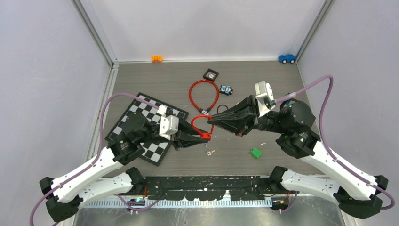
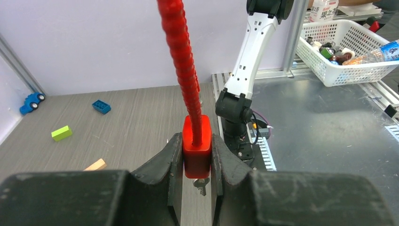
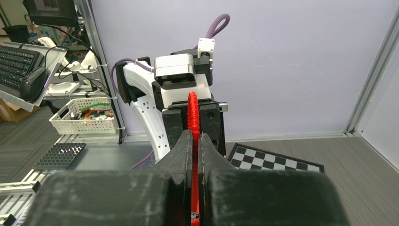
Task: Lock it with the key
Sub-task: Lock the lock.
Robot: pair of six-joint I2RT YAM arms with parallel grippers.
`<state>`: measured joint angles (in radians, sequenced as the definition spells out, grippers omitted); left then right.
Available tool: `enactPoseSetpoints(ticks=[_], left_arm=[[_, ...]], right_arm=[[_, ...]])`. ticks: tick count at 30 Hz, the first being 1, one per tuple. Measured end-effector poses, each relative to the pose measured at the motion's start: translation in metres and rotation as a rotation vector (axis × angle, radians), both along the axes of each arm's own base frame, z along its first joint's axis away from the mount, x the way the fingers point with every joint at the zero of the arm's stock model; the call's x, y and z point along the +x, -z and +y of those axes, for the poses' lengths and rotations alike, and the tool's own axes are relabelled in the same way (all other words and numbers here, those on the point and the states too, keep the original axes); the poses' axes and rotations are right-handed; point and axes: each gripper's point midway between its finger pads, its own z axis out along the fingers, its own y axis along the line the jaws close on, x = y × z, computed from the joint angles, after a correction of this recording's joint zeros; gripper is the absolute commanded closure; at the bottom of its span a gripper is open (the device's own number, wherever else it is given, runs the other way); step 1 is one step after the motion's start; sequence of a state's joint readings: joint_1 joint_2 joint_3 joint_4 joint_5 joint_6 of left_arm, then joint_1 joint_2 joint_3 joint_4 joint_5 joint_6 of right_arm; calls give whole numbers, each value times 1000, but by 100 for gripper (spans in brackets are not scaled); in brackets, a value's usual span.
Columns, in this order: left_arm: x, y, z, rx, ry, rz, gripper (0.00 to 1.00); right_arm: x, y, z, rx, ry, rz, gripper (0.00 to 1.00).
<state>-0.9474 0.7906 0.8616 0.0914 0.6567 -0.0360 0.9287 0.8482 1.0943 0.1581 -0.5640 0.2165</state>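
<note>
Lock (image 2: 196, 153) body sits clamped in the left tool (image 2: 196, 141), just beside the chessboard (image 1: 141, 117). The right tool (image 3: 195, 141) pinches its red cable (image 3: 192, 106). Keys (image 1: 210, 152) hang from the lock body.

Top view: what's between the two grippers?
Just a short arc of red cable, running from the lock in the left gripper to the right gripper; top view.

A white carton (image 2: 326, 9) behind the basket (image 2: 350, 70) bore dark East Asian characters, too small to read surely; the bottle (image 2: 376, 52) label was blurred.
</note>
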Motion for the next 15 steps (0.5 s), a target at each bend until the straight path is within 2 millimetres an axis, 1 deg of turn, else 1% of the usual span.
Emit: enactPoseSetpoints(ticks=[8, 15], left_arm=[[0, 3, -4, 9, 18, 9, 100], [-1, 5, -4, 12, 21, 12, 100]], right_arm=[[5, 8, 7, -5, -5, 17, 99], [4, 13, 6, -2, -2, 22, 99]])
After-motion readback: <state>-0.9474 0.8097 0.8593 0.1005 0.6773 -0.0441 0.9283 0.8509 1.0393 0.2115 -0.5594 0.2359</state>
